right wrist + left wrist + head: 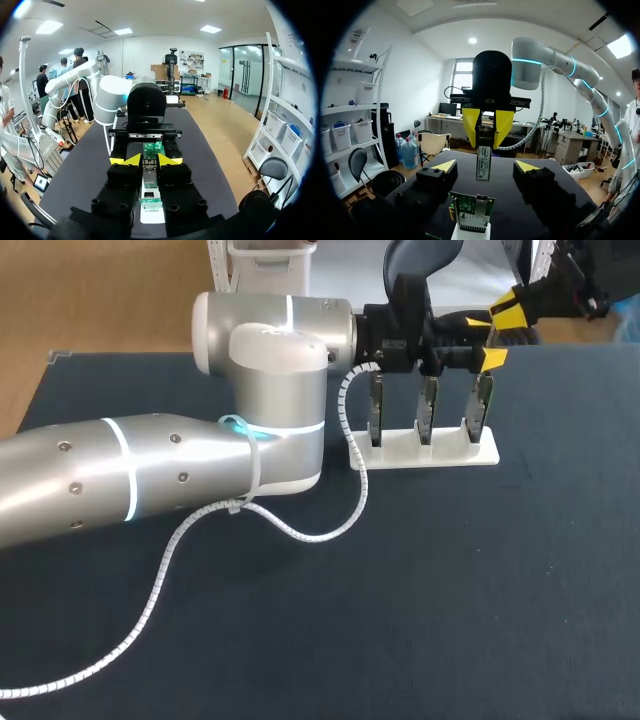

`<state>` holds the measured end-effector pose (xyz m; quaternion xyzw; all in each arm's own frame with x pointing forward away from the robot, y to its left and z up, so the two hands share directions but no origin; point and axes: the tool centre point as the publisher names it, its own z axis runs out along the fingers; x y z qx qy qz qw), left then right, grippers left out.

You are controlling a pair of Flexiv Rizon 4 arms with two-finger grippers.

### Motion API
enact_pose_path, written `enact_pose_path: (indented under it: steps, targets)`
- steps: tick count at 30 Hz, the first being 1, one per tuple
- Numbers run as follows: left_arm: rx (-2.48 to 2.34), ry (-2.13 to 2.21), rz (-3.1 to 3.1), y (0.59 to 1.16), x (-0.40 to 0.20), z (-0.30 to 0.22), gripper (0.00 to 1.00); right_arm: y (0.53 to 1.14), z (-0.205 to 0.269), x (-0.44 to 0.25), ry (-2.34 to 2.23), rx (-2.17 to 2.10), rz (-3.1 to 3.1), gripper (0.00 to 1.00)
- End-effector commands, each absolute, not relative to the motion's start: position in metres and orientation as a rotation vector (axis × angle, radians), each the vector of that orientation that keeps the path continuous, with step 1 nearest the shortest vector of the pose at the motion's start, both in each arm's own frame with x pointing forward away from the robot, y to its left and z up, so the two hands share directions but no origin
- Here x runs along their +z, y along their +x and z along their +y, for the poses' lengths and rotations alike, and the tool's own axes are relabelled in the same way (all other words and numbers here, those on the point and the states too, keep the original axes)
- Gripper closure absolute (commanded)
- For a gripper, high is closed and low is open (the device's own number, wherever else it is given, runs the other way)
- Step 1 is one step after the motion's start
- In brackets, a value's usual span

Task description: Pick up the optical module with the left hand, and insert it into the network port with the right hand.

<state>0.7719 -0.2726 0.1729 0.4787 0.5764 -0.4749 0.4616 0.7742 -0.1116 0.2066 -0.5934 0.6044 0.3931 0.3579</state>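
Note:
The optical module (483, 162), a slim silver bar with a label, hangs upright in the left wrist view. My right gripper (487, 127) faces that camera and is shut on the module's upper end with its yellow tips. My left gripper (485, 166) stands open, its yellow tips apart on either side of the module without touching it. In the right wrist view my right gripper (146, 160) pinches the module (149, 179), with my left wrist (146, 102) straight ahead. In the head view my left gripper (498, 335) hovers above the white card stand (445, 453); the module shows there as a thin grey sliver.
The stand holds three upright network cards (428, 410) side by side. One green card (471, 212) sits just below both grippers. My left arm (150, 475) lies across the dark table, trailing a white coiled cable (300, 535). My right arm (565, 285) enters from the far right corner.

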Motion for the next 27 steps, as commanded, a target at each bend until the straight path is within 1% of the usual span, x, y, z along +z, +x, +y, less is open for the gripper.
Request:
enact_pose_path:
  steps: [1,8,12,27]
  targets:
    - [-1.123,1.209,1.484,0.769,0.176,-0.27,0.0,0.774,-0.111,0.207,-1.526,1.01,1.56,1.0]
    - [-1.035,1.339,1.536,0.763,0.18,-0.263,0.0,0.776,-0.112,0.207,-1.528,1.0,1.565,1.0]
    - [-1.02,1.444,1.608,0.762,0.171,-0.261,0.0,0.776,-0.112,0.207,-1.526,0.997,1.564,1.0]
    - [-0.94,1.552,1.731,0.768,0.154,-0.25,0.0,0.776,-0.114,0.207,-1.527,0.994,1.56,1.0]
